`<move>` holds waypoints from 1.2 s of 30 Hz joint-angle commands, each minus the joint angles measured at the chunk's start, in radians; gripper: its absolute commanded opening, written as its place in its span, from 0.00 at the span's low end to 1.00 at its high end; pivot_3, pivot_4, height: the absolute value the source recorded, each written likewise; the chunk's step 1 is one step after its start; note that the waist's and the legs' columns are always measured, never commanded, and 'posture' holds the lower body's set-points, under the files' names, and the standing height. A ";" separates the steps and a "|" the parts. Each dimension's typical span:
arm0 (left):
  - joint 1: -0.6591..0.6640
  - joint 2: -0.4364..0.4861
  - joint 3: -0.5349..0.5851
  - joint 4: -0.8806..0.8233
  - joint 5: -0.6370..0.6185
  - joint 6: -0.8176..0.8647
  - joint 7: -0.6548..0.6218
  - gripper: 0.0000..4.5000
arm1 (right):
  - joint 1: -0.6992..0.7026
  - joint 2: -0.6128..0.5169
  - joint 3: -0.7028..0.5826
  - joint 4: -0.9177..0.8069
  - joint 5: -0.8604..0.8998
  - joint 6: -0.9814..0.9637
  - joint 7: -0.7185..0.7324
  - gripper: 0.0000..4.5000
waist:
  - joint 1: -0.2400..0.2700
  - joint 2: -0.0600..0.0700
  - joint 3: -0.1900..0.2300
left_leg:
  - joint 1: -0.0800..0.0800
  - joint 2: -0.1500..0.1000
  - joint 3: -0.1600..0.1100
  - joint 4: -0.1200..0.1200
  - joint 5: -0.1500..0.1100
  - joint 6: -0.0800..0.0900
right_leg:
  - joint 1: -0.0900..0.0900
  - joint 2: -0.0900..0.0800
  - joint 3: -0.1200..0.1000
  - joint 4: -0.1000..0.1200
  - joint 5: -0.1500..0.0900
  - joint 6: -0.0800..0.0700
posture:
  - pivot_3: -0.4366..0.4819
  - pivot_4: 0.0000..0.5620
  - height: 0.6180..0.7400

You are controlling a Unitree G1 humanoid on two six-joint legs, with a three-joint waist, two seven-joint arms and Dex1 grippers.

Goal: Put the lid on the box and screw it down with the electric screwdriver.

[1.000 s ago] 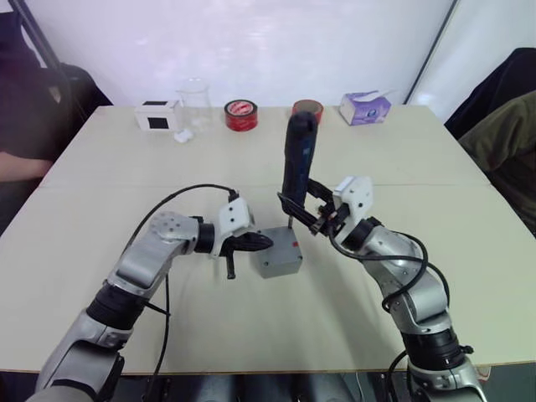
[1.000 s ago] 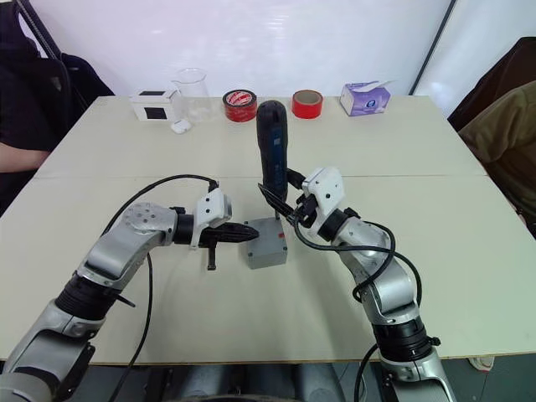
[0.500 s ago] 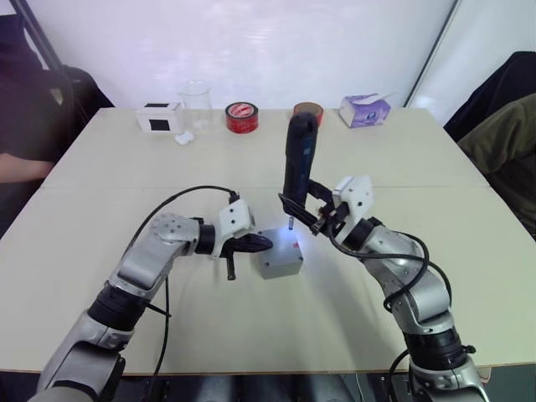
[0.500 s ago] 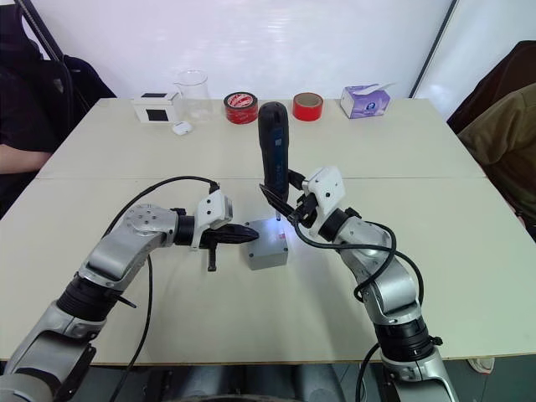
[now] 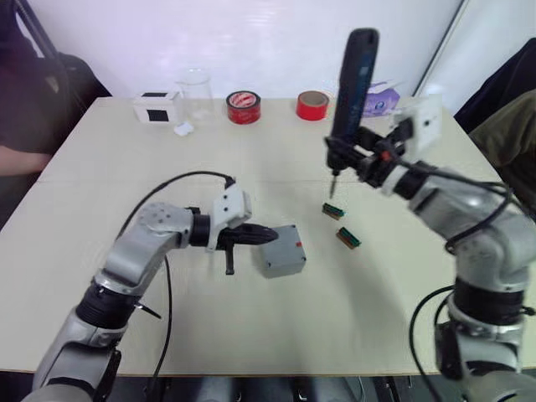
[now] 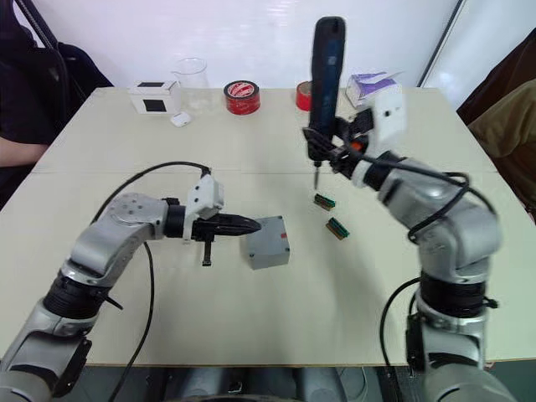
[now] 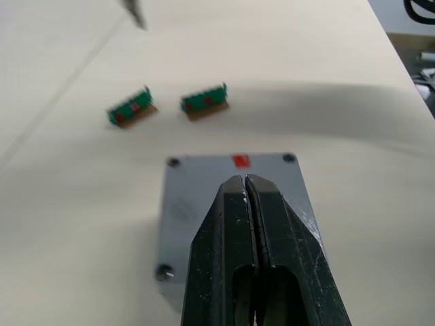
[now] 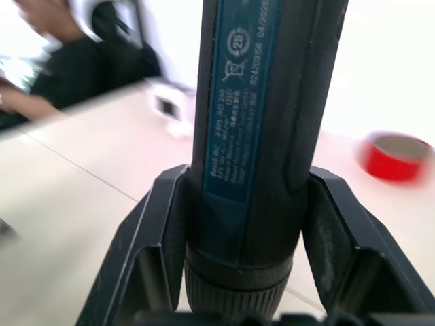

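The grey box (image 5: 281,266) stands mid-table with the lid (image 7: 197,197) sitting flat on top; screws show at its corners and a red mark near one edge. My left gripper (image 5: 266,236) is shut and empty, its tips just above the lid's far-left part. My right gripper (image 5: 352,155) is shut on the electric screwdriver (image 5: 352,79), held upright and high, to the right of and beyond the box. Its metal bit (image 5: 332,186) hangs over the table, clear of the lid.
Two small green connector pieces (image 5: 333,210) (image 5: 347,239) lie right of the box, under the bit. Along the far edge stand a white box with a black square (image 5: 155,109), a glass beaker (image 5: 194,94), two red tape rolls (image 5: 242,106) and a purple tissue box (image 5: 381,99). A person (image 5: 21,159) sits left.
My right gripper has lifted the screwdriver off the box's far corner, up and to the right. The green pieces now show. The left gripper has risen a little above the lid.
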 commanded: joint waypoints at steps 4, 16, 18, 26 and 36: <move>-0.013 0.078 0.097 -0.140 -0.105 0.022 -0.047 0.00 | -0.071 -0.308 0.074 0.131 0.004 0.355 0.090 0.41 | -0.003 0.003 0.005 | 0.000 0.000 0.001 0.000 -0.001 0.001 | 0.000 0.000 0.001 -0.002 0.000 0.000 | 0.48 0.27 1.00; 0.081 0.107 0.159 -0.239 -0.165 0.011 0.007 0.00 | -0.170 -0.279 0.309 0.621 -0.160 0.395 0.140 0.41 | -0.002 0.003 0.007 | 0.000 0.001 0.003 0.001 -0.001 0.002 | 0.000 0.006 0.003 -0.001 0.000 0.001 | 0.48 0.27 1.00; 0.084 0.108 0.168 -0.259 -0.181 0.024 0.024 0.00 | -0.187 -0.266 0.340 0.691 -0.194 0.365 0.153 0.41 | -0.001 0.003 0.007 | 0.000 0.000 0.004 0.001 -0.001 0.002 | 0.000 0.006 0.003 -0.002 0.000 0.001 | 0.48 0.27 1.00; 0.083 0.107 0.163 -0.303 -0.213 0.082 0.095 0.00 | -0.251 -0.277 0.417 0.827 -0.267 0.282 0.255 0.83 | -0.002 0.001 0.006 | 0.002 0.000 0.005 0.003 -0.001 0.002 | 0.003 0.006 0.003 -0.002 0.002 0.004 | 0.48 0.27 1.00; 0.073 0.146 0.147 -0.237 -0.181 0.067 0.081 0.00 | -0.250 -0.386 0.417 0.675 -0.298 0.164 0.423 0.98 | -0.002 0.002 0.007 | 0.001 0.000 0.005 0.003 -0.001 0.002 | 0.002 0.006 0.004 -0.002 0.002 0.004 | 0.48 0.27 1.00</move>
